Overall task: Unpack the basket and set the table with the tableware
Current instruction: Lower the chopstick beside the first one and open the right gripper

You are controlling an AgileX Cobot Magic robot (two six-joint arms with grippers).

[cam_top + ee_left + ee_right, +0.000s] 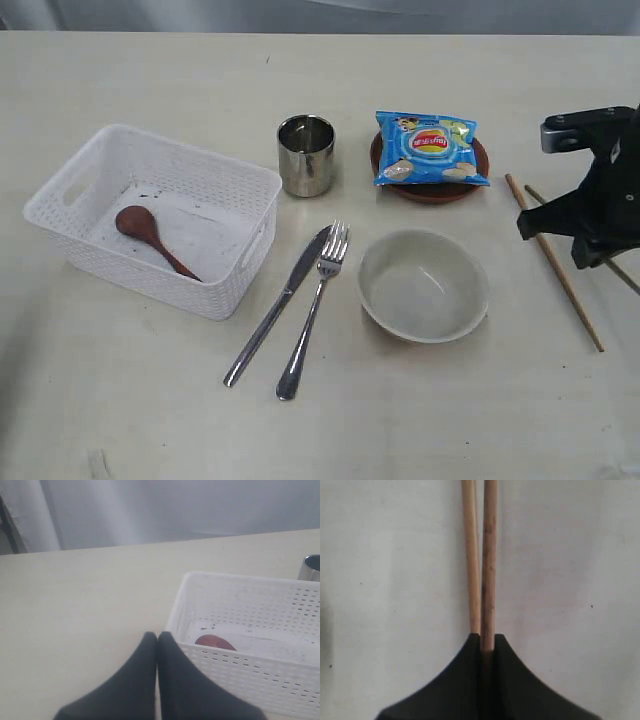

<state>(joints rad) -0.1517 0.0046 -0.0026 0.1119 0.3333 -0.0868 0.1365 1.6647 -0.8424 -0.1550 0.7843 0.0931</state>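
Observation:
The white basket point(215, 185) stands on the left of the table point(120, 400) with the red-brown spoon point(140, 228) lying inside it. Out on the table are the steel cup point(306, 153), the knife point(280, 302), the fork point(315, 310), the cream bowl point(423, 285) and the brown plate point(430, 190). At the far right my right gripper point(562, 240) point(487, 637) is shut on a wooden chopstick point(490, 555). The second chopstick point(470, 555) runs close beside it and passes behind one finger. My left gripper point(157, 635) is shut and empty in the air short of the basket point(240, 675); the exterior view does not show it.
A blue chip bag point(430, 150) lies on the brown plate. The table's right edge is close to my right arm. A pale curtain hangs behind the table's far edge.

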